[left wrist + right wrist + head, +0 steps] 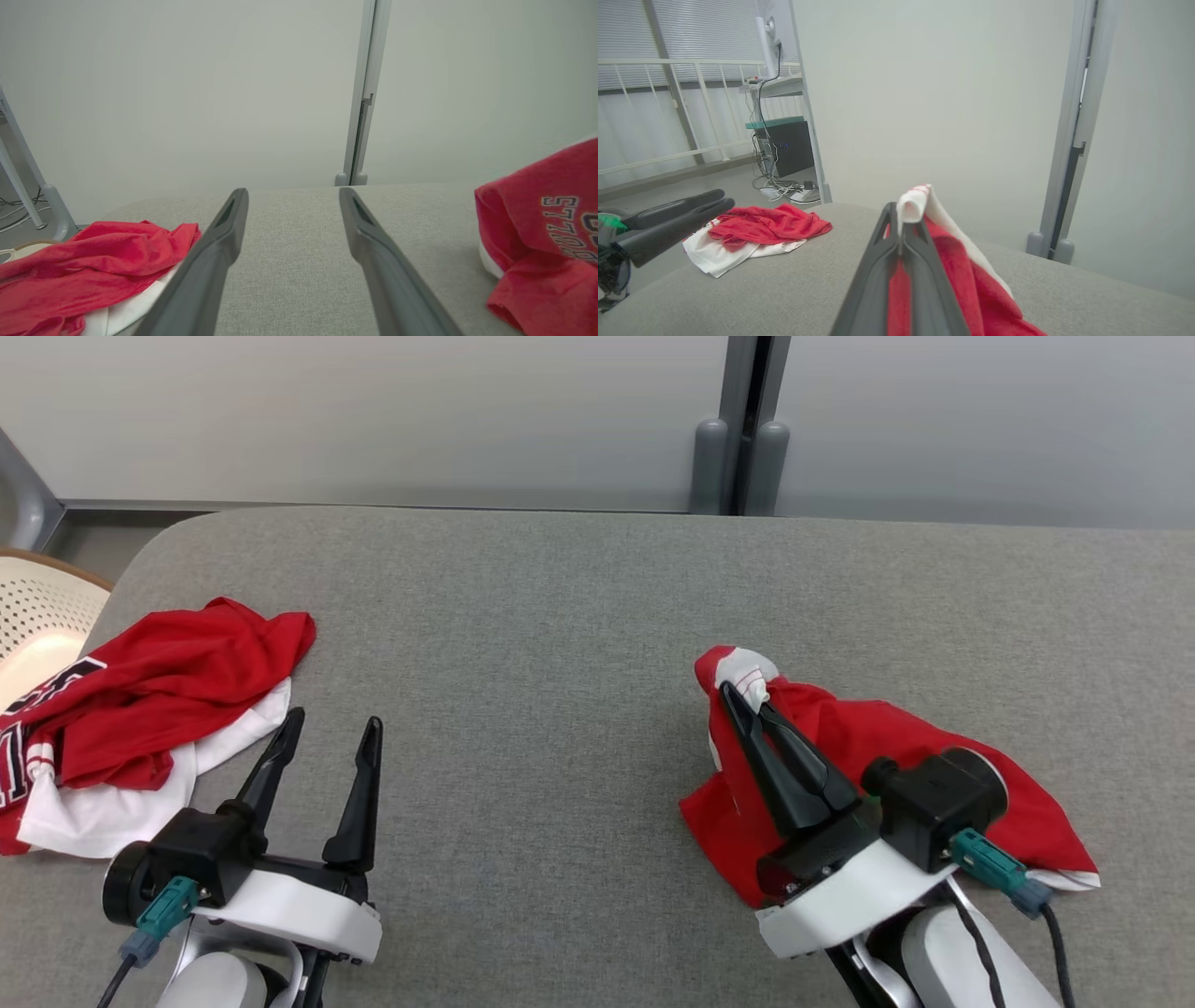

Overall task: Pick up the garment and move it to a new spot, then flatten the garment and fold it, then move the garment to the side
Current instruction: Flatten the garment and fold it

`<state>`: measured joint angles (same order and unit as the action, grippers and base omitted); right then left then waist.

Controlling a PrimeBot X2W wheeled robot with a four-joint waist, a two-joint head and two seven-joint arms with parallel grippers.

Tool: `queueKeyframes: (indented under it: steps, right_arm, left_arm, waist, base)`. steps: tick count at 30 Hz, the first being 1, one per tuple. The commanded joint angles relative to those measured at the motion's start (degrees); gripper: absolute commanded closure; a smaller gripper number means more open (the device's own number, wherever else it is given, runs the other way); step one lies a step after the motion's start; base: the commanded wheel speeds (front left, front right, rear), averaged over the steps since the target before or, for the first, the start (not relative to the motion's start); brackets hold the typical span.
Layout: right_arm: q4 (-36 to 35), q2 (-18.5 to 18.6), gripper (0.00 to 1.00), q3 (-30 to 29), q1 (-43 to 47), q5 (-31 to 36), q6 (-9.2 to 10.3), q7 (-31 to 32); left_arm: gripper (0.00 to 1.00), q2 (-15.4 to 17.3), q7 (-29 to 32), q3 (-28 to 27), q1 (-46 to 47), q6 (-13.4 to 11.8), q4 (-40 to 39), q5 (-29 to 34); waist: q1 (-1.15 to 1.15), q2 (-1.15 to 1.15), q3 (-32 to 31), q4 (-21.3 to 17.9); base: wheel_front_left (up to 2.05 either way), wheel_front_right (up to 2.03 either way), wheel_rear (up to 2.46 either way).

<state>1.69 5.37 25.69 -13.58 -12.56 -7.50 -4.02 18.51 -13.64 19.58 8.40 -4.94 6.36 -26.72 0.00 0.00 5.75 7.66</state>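
Head view is showing the grey table (pixel 579 616), a red-and-white heap (pixel 159 691) lying at its left, and the garment (pixel 887 747), crumpled red with white trim, sitting at its right. The right gripper (pixel 739 695) is pinching the garment's white cuff, fingers pressed together. The left gripper (pixel 334 721) is hovering spread wide, empty.

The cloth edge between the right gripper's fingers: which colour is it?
The cloth edge is white with thin red stripes; the right wrist view shows it best.
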Motion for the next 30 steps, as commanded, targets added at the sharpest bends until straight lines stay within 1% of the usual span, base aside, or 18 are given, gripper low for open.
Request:
queueKeyframes:
  steps: [1,5,8,12,15,18,23,24,30]
  right_arm:
    - [-1.8,0.7,1.00,0.8,-0.4,-0.6,0.01,0.3]
    - [-9.0,2.9,1.00,4.7,-0.9,-2.1,0.01,1.5]
    - [-13.1,4.7,1.00,8.6,-0.9,-4.1,0.01,2.7]
    - [-14.2,6.9,1.00,12.1,1.0,-7.3,0.02,6.7]
    - [-12.3,8.2,1.00,11.8,3.2,-9.2,0.02,8.9]
    - [-9.3,9.4,1.00,9.1,6.2,-10.4,0.02,9.8]
    - [-3.5,11.0,1.00,0.9,10.4,-10.6,0.01,8.9]
    - [-3.5,11.0,1.00,0.9,10.4,-10.6,0.01,8.9]
    - [0.8,11.2,1.00,-10.5,12.8,-10.6,0.01,7.1]
  left_arm:
    - [0.00,0.3,-0.1,-0.2,-0.2,-0.3,-0.1,0.2]
    - [0.00,0.5,0.1,-0.1,-0.1,-0.2,-0.4,-0.1]
    - [0.00,0.5,0.1,0.0,-0.2,-0.7,-0.6,0.0]
    - [0.00,0.8,0.2,-0.1,-0.4,-0.8,-0.8,-0.2]
    - [0.00,0.8,0.2,-0.1,-0.4,-0.9,-0.8,-0.4]
    - [0.00,0.7,0.2,0.1,-0.2,-0.8,-0.6,-0.5]
    - [0.00,0.7,0.2,0.4,0.0,-1.0,-0.4,-0.4]
    - [0.00,0.7,0.2,0.4,0.0,-1.0,-0.4,-0.4]
    - [0.00,1.0,0.2,0.3,0.4,-1.2,-0.5,-0.6]
  waist:
    - [0.00,0.00,-0.2,-0.5]
    - [0.00,0.00,-0.5,-1.2]
    - [0.00,0.00,-0.6,-1.4]
    - [0.00,0.00,-0.4,-1.7]
    - [0.00,0.00,-0.1,-1.8]
    - [0.00,0.00,0.4,-1.9]
    - [0.00,0.00,0.9,-2.2]
    - [0.00,0.00,0.9,-2.2]
    - [0.00,0.00,1.4,-2.4]
  base:
    - [0.00,0.00,0.00]
    - [0.00,0.00,0.00]
    - [0.00,0.00,0.00]
    - [0.00,0.00,0.00]
    - [0.00,0.00,0.00]
    - [0.00,0.00,0.00]
    - [0.00,0.00,0.00]
    - [0.00,0.00,0.00]
    - [0.00,0.00,0.00]
